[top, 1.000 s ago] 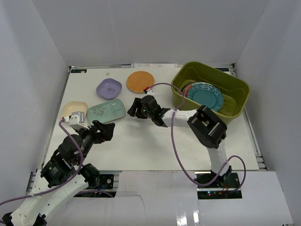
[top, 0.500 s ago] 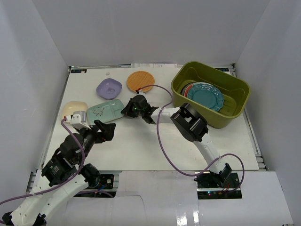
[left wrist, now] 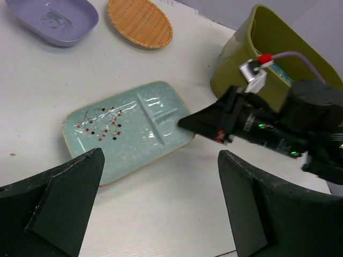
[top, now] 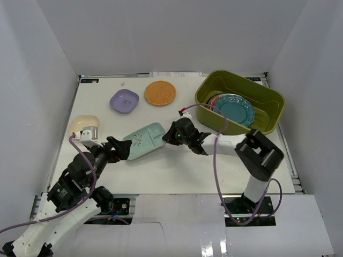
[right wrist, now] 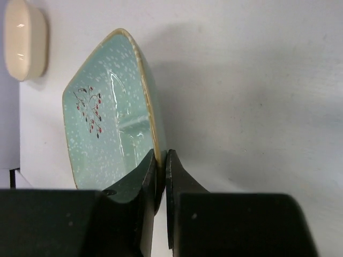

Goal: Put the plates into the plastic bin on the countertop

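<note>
White countertop [top: 177, 166] carries the olive-green plastic bin [top: 241, 79] at far right, a teal scalloped plate [top: 234, 108] inside; the mint rectangular plate [top: 146, 140] sits left of centre, right gripper [top: 170, 136] clamped on its rim, left gripper [top: 122, 148] spread wide just beside its other end.

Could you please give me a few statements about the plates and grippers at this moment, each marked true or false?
1. The right gripper pinches the rim of the mint plate. True.
2. The left gripper is shut. False: its jaws stand wide open and hold nothing.
3. A teal plate lies inside the plastic bin. True.
4. The orange plate is in the bin. False: it lies on the countertop, beside the lavender plate.
</note>
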You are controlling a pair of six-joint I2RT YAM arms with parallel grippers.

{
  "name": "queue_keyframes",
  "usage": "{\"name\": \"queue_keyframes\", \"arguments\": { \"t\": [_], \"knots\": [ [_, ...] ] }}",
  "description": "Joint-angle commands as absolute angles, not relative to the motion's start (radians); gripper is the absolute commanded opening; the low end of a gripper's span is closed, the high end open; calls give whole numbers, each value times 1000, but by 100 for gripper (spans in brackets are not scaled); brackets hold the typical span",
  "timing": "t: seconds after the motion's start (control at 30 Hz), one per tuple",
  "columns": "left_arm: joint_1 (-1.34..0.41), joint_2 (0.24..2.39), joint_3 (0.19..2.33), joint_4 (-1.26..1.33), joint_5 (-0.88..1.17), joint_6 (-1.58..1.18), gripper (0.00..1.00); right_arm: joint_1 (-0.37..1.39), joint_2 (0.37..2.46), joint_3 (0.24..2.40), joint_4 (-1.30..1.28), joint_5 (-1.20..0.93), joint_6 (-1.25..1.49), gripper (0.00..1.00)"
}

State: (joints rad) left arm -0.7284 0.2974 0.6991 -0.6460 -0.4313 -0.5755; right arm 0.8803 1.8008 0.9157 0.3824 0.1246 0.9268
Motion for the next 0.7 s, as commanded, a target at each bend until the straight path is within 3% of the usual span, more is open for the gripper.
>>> {"name": "queue_keyframes", "arguments": {
  "t": [0.0, 0.13, 0.37, 0.53, 0.67],
  "knots": [
    [-721, 285, 696, -640, -436, -566, 98, 841, 1509, 985, 476, 169, 817, 8],
    [-721, 270, 695, -643, -440, -571, 98, 724, 1310, 1045, 274, 248, 732, 8],
    [-719, 282, 695, -641, -428, -569, 98, 220, 1071, 1022, 105, 186, 739, 8],
    [-719, 295, 693, -638, -422, -566, 98, -93, 1080, 980, 78, 23, 775, 8],
    [-719, 305, 692, -638, -420, -565, 98, -198, 1127, 947, 80, -54, 788, 8]
  ]
}}
